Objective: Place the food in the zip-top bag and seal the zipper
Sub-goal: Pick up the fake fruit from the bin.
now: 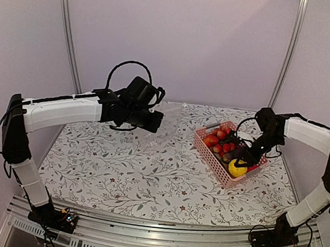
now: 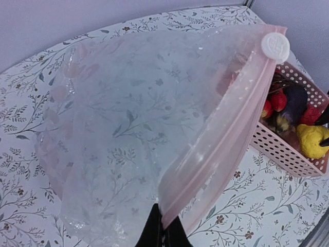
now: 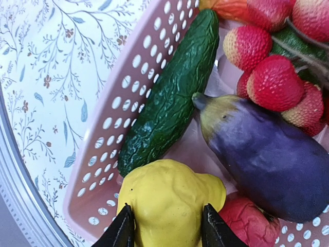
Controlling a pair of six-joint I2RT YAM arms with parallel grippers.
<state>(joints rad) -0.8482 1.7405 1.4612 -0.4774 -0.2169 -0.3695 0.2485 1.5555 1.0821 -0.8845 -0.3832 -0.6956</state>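
Left gripper (image 2: 165,232) is clamped on the zipper (image 2: 226,139) edge, holding the one zip-top bag (image 2: 128,128) above the table's (image 1: 120,177) far middle. The film is limp and likely slippery, so it is best held by that stiffer strip.

Right gripper (image 3: 168,226) is pinched on both sides of the yellow pepper (image 3: 169,200), which sits in the single pink basket (image 3: 128,113) by the table's right edge. The pepper looks light, smooth and rounded and may slip, so the grip belongs across its widest part.

Also in the basket: one cucumber (image 3: 172,92), one eggplant (image 3: 267,154), at least five red bumpy fruits (image 3: 275,82).
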